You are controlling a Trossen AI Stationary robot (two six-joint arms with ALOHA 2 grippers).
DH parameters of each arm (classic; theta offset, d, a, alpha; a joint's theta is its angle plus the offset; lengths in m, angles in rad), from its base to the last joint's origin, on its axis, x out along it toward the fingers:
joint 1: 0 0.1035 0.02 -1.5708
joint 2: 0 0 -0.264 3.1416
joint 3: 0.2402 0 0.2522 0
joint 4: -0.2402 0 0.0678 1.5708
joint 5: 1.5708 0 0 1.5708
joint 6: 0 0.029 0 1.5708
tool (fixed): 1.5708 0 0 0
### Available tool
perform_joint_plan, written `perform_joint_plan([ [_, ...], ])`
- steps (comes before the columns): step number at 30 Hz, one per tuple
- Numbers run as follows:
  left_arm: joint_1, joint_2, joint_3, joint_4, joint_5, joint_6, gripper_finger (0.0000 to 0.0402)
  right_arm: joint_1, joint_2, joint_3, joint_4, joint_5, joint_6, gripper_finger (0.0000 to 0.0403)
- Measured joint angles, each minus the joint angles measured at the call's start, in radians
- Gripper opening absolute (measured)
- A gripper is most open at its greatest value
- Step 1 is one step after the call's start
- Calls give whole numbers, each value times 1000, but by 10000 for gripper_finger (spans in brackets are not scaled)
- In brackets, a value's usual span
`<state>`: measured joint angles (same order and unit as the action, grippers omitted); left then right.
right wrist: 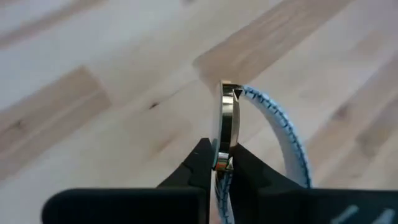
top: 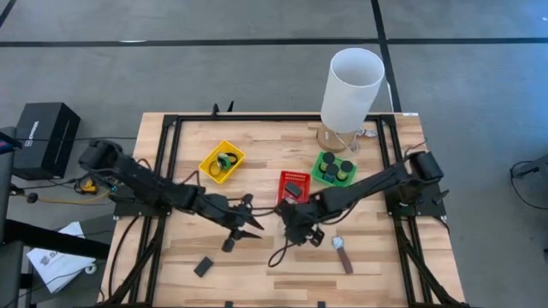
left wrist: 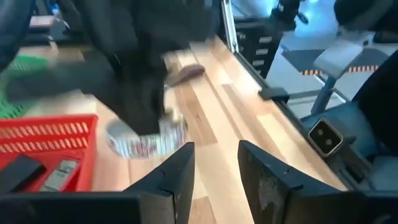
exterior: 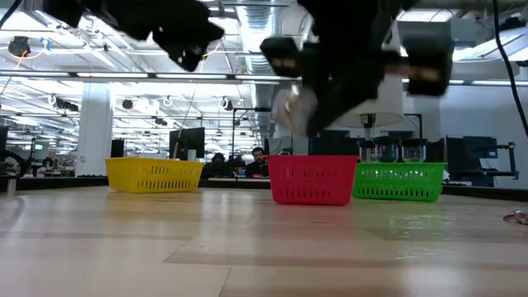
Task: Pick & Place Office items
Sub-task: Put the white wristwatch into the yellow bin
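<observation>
Table (top: 282, 265): pale wood planks, smooth. Baskets: glossy plastic mesh. Watch (right wrist: 227, 127): shiny metal case, woven strap.

The small yellow plastic basket (top: 222, 162), the red plastic basket (top: 293, 186) and the green plastic basket (top: 333, 168) were solid-coloured. The metal-cased watch (right wrist: 227, 127) showed a light blue patterned strap.

The wooden table (top: 171, 282) is occupied by yellow (top: 222, 162), red (top: 293, 186) and green (top: 333, 168) baskets, a white cylinder (top: 350, 88), a brown-strapped watch (top: 342, 254) and a flat black rectangle (top: 204, 266)
</observation>
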<state>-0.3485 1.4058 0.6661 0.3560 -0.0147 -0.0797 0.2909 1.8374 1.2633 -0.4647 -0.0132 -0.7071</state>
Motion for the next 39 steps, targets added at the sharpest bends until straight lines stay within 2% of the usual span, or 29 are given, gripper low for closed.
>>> perform_joint_plan([
  [3,-1,73,-1,85,0,42,137,-14,-47,0,10,-66,7,37],
  [6,0,128,-1,176,-12,156,159,-27,-82,0,26,-164,25,32],
  [11,0,162,0,283,-113,365,192,-50,-108,0,83,-388,99,16],
  [14,0,159,-1,304,-163,449,206,-54,-108,0,137,-456,166,21],
  [18,0,158,0,360,-177,500,217,-54,-95,0,174,-454,193,39],
  [24,-4,158,0,364,-175,502,223,-82,-96,0,228,-450,286,15],
  [33,-8,158,0,363,-189,501,221,-96,-108,0,164,-422,319,34],
  [39,-7,158,0,363,-200,495,225,-96,-150,0,127,-342,314,15],
])
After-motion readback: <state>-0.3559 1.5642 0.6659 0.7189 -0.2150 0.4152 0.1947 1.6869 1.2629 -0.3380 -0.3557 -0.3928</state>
